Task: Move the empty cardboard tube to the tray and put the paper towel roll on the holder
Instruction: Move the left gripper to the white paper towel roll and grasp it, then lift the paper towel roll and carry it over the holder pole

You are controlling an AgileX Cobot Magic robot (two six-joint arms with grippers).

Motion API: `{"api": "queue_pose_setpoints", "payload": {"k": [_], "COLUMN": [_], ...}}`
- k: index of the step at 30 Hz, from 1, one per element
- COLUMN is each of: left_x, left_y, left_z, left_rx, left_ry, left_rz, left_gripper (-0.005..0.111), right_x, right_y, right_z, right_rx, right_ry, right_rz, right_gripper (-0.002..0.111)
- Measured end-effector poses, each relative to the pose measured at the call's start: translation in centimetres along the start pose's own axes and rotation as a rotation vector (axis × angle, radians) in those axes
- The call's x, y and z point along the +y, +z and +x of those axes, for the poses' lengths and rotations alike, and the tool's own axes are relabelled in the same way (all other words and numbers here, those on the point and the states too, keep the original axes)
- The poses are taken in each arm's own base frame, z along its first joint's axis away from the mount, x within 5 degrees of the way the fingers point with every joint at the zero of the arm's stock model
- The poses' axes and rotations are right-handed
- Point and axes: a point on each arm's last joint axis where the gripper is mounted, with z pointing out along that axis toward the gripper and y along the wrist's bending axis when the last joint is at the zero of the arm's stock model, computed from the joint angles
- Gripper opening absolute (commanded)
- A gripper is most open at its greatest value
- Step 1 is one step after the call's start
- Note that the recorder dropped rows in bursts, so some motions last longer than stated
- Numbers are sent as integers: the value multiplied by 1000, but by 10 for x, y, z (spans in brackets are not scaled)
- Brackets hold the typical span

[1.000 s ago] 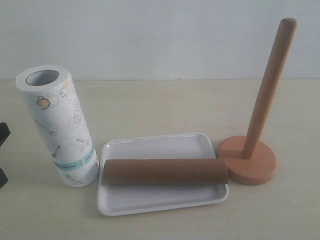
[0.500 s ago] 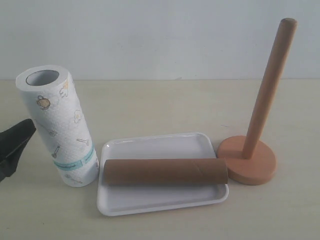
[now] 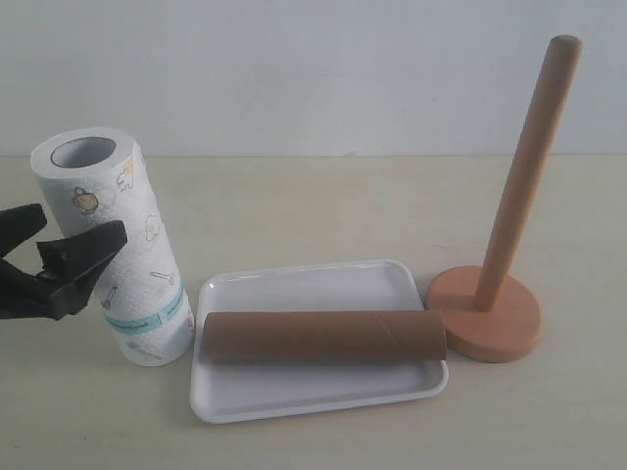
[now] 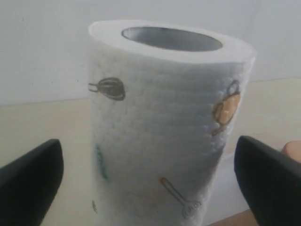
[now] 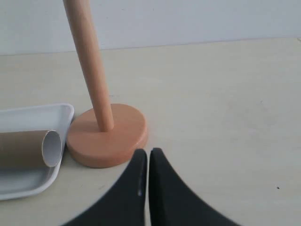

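One paper towel roll (image 3: 118, 245) upright, just beside one tray (image 3: 294, 284). Left gripper (image 3: 81, 223) spread wide, flanking roll, gaps both sides. One cardboard tube (image 3: 323, 336) lying in tray, end reaching rim beside one holder (image 3: 509, 245). Right gripper (image 5: 148, 160) clenched, empty, near holder base; open table around it.

Tube (image 3: 323, 338) lies in tray (image 3: 304, 282); roll (image 3: 149, 245), holder (image 3: 514, 225) upright.

paper towel roll (image 3: 116, 250): embossed paper
empty cardboard tube (image 3: 323, 337): matt brown cardboard
tray (image 3: 304, 283): glossy white
holder (image 3: 516, 201): smooth wood
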Motion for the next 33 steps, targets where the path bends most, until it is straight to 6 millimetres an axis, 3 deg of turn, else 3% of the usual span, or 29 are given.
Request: {"api": "queue_pose_setpoints", "payload": {"k": [12, 23, 26, 31, 32, 33], "left_x": [9, 20, 20, 19, 19, 19], "left_y": [38, 65, 66, 66, 66, 66], "left_z": [25, 36, 37, 36, 36, 36], "left_rx": [72, 78, 78, 71, 70, 67], "left_ry": [-24, -33, -28, -23, -23, -23], "left_rz": [89, 106, 109, 115, 115, 116], "left_gripper": [92, 89, 73, 16, 6, 5], "right_x": [0, 0, 0, 0, 0, 0], "right_y": [0, 0, 0, 0, 0, 0], "right_z": [0, 0, 0, 0, 0, 0], "right_rx": [0, 0, 0, 0, 0, 0], "right_ry": [0, 0, 0, 0, 0, 0], "right_rz": [0, 0, 0, 0, 0, 0], "right_gripper": [1, 1, 1, 1, 1, 1]}}
